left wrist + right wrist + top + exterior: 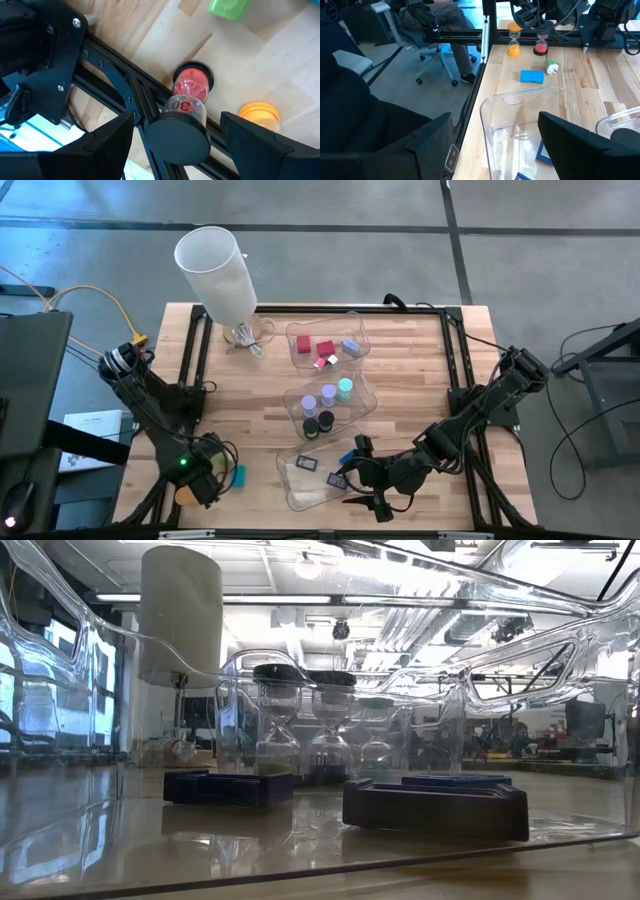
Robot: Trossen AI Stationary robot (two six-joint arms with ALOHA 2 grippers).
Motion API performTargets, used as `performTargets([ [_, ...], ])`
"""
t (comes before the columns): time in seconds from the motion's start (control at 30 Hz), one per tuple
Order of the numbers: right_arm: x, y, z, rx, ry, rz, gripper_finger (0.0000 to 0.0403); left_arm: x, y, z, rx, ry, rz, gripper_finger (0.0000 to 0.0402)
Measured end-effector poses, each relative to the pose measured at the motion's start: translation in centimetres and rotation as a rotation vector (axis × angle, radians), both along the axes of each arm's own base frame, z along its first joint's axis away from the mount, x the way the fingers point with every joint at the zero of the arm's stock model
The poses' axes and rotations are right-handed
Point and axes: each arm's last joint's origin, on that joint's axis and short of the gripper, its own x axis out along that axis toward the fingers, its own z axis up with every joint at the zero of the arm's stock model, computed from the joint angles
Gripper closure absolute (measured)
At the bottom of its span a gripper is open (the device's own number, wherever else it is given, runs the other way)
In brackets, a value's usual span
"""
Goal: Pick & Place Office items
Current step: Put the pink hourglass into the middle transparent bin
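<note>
Red sand fills the timer [189, 92] standing upright between the spread fingers of the left gripper [175, 145], close against the table's black frame rail [125, 75] near the front left corner; nothing is gripped yet. An orange timer [258, 112] stands just beside it, with a green piece [227, 7] farther off. Closing off-centre could tip the top-heavy timer or roll it against the rail, and a wide approach could knock the orange one over. Across the table, the right gripper [365, 480] hangs open and empty over the near tray [520, 100], which holds flat dark rectangles [435, 805]; the middle tray [365, 395] holds cylinders, the far tray [352, 325] blocks. A careless lowering there could shove the light tray.
</note>
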Motion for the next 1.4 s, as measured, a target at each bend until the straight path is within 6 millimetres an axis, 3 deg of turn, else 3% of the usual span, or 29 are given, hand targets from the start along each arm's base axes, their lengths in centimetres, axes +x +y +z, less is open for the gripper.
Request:
performTargets([
  [0.6,0.1,0.1,0.2,0.023,-0.022,-0.006,0.0119,-1.7,-0.6,-0.4,0.051,-0.014,-0.058,0.0112],
  [1.4,0.2,0.1,0.4,0.034,-0.032,-0.008,0.0119,-2.9,-1.5,-1.6,0.042,-0.036,-0.002,0.0112],
])
